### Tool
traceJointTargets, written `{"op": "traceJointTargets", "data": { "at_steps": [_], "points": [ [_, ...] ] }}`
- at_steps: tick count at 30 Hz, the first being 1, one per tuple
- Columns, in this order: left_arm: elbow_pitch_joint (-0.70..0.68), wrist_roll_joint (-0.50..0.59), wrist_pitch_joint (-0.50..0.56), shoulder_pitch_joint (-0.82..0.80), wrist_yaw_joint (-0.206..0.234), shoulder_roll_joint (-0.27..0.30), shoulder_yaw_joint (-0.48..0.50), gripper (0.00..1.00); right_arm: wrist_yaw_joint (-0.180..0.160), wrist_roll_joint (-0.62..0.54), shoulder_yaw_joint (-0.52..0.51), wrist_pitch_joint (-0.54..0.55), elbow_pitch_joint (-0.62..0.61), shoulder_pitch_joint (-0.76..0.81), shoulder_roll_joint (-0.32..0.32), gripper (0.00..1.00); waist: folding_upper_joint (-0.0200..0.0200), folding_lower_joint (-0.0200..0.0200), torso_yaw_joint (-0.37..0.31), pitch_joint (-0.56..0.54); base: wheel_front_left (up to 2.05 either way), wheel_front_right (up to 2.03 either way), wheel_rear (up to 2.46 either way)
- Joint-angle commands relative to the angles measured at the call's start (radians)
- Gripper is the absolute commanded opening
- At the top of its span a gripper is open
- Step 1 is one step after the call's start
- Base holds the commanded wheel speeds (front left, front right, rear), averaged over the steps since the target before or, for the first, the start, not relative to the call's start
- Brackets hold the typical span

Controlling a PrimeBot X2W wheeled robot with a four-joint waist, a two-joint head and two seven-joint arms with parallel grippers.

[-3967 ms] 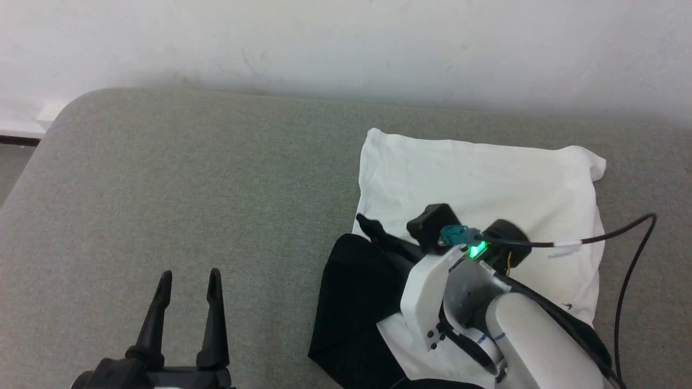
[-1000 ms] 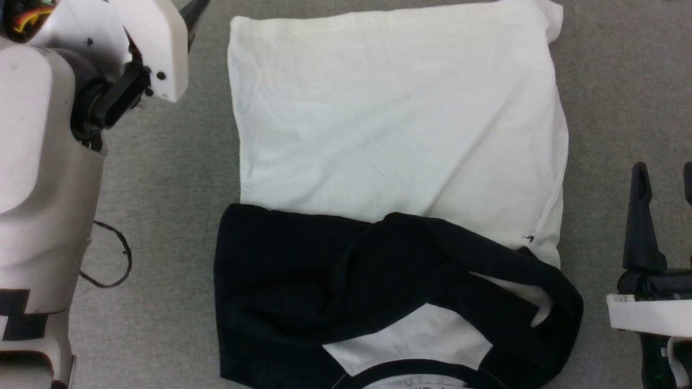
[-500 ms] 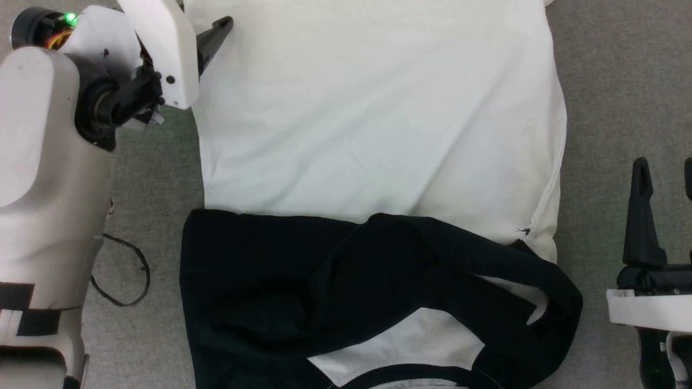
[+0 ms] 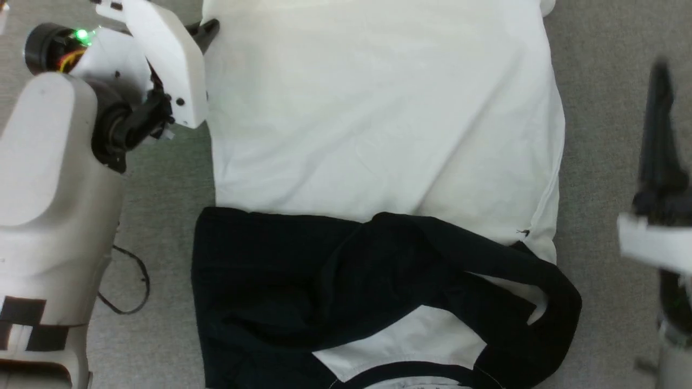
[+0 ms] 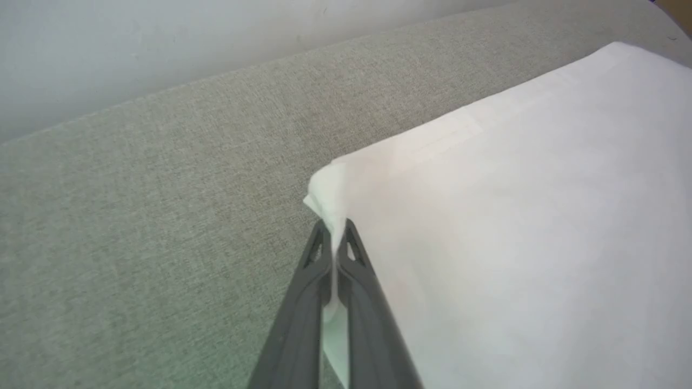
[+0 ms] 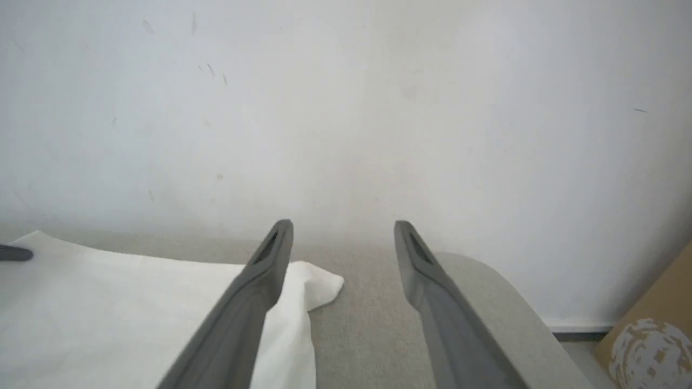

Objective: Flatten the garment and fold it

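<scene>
The garment [image 4: 378,124] lies spread on the grey padded surface [image 4: 600,135]. Its white torso is flat and its black sleeves [image 4: 335,275] are folded across the near part. The black neckband [image 4: 405,373] curves along the bottom edge. My left gripper [image 5: 335,231] is shut on the white far-left corner [image 5: 326,194], which bunches up between the fingers. In the head view this gripper [image 4: 210,28] sits at the upper left edge of the cloth. My right gripper [image 6: 341,229] is open and holds nothing, just right of the far-right corner [image 6: 321,283]. Its finger [image 4: 660,135] shows blurred.
A thin black cable [image 4: 132,286] loops on the surface beside my left forearm [image 4: 48,178]. A white wall [image 6: 346,108] stands right behind the surface's far edge. A brown cardboard box [image 6: 649,335] sits past the rounded right corner.
My left gripper has closed on the garment's far-left corner. The right gripper has moved forward along the garment's right side and has opened.
</scene>
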Motion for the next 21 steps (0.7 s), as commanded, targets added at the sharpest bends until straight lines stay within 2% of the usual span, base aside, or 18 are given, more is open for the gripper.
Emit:
{"op": "traceJointTargets", "data": {
  "at_steps": [1,4,8,10,11,12,14,17,21],
  "points": [
    [0.001,0.001,-0.018,0.017,-0.005,-0.003,-0.004,0.00,-0.001,0.011,0.016,0.040,-0.031,-0.080,-0.017,1.00,0.0000,0.0000,0.030,-0.031,0.00,0.00,0.00],
    [-0.003,-0.009,-0.045,0.027,-0.007,-0.012,-0.008,0.00,-0.001,0.076,0.032,0.170,-0.032,-0.248,-0.062,1.00,0.0000,0.0000,0.051,-0.046,0.00,0.00,0.00],
    [-0.012,-0.028,-0.064,0.029,-0.009,-0.030,-0.013,0.00,-0.001,0.131,0.027,0.363,0.100,-0.460,-0.132,1.00,0.0000,0.0000,0.079,-0.043,0.00,0.00,0.00],
    [-0.017,-0.034,-0.068,0.027,-0.010,-0.038,-0.017,0.00,-0.001,0.157,0.003,0.451,0.186,-0.540,-0.124,1.00,0.0000,0.0000,0.093,-0.034,0.00,0.00,0.00],
    [-0.017,-0.034,-0.068,0.027,-0.010,-0.038,-0.017,0.00,-0.001,0.157,0.003,0.451,0.186,-0.540,-0.124,1.00,0.0000,0.0000,0.093,-0.034,0.00,0.00,0.00],
    [-0.021,-0.039,-0.073,0.024,-0.010,-0.046,-0.023,0.00,-0.001,0.162,-0.010,0.550,0.274,-0.599,-0.120,1.00,0.0000,0.0000,0.106,-0.024,0.00,0.00,0.00],
    [-0.022,-0.042,-0.074,0.022,-0.011,-0.050,-0.025,0.00,-0.001,0.165,-0.037,0.593,0.317,-0.626,-0.098,1.00,0.0000,0.0000,0.112,-0.018,0.00,0.00,0.00],
    [-0.024,-0.048,-0.080,0.018,-0.011,-0.060,-0.031,0.00,-0.001,0.113,-0.075,0.743,0.438,-0.673,-0.076,1.00,0.0000,0.0000,0.126,-0.003,0.00,0.00,0.00],
    [-0.025,-0.053,-0.086,0.006,-0.012,-0.074,-0.043,0.00,-0.001,0.016,-0.152,0.841,0.536,-0.710,-0.045,1.00,0.0000,0.0000,0.146,0.019,0.00,0.00,0.00]
  ]
}}
